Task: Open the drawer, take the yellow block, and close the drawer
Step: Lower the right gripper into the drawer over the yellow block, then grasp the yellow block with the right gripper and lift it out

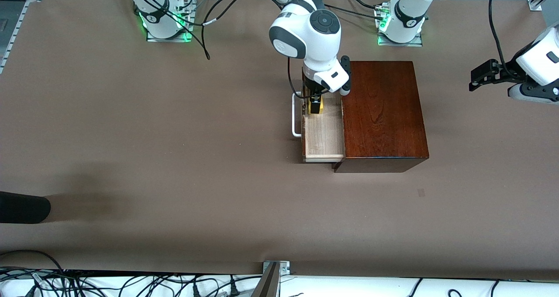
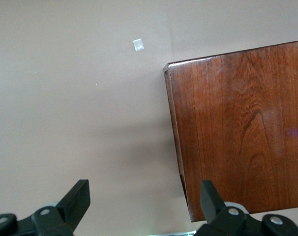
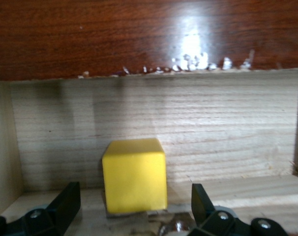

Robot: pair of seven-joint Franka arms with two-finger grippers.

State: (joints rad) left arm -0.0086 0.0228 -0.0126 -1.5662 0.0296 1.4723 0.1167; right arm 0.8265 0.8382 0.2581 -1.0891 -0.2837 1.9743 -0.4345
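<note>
Fingers (image 3: pixel 65 204) of the right gripper (image 1: pixel 315 106) spread wide around the yellow block (image 3: pixel 134 175) in the drawer (image 1: pixel 323 135) could nudge it aside if they close off-centre, while the left gripper (image 2: pixel 144 201) waits open over the tabletop (image 1: pixel 174 148).

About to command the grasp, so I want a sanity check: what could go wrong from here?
1. The right pincer is open around the yellow block, which sits near the drawer wall farthest from the front camera; a finger could catch that wall.
2. The block lies close to the wooden box edge, so lifting at a tilt might knock it.

The left pincer waits open beside the box.
</note>
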